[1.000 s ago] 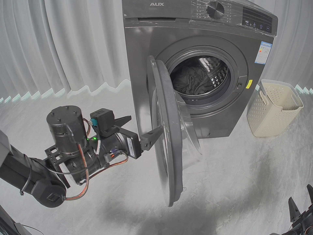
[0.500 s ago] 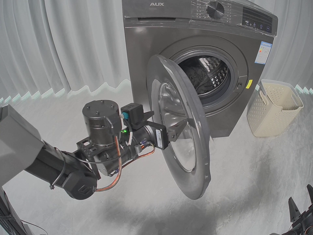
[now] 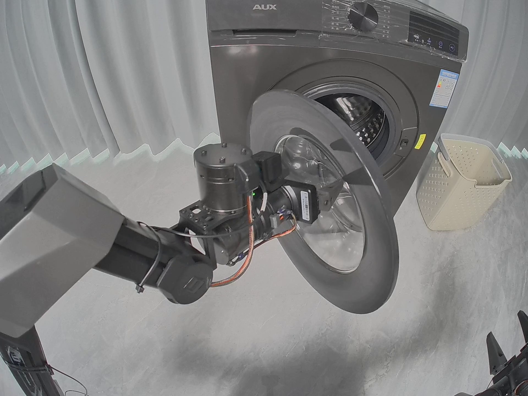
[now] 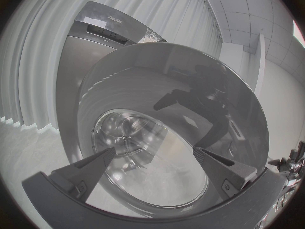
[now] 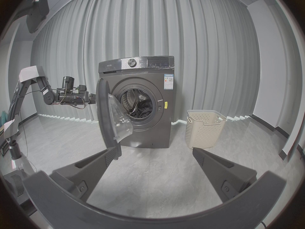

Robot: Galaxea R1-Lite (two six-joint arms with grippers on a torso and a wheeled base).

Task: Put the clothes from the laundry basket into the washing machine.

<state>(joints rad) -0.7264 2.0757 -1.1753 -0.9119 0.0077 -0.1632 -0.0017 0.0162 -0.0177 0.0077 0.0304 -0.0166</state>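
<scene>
Grey washing machine, its door half open just before the left jaws; dark clothes in the drum; beige laundry basket upright beyond.

We see a washing machine with a satin grey metal body and clear film stuck across its top. Its door has a glossy dark rim around a clear, shiny window. The drum is bright perforated metal. The basket on the right is matt cream plastic, the curtain white cloth, the floor smooth and dull.

Place: I see a curtained test studio.
Signs: white curtains all round, grey floor, lone washing machine.
</scene>
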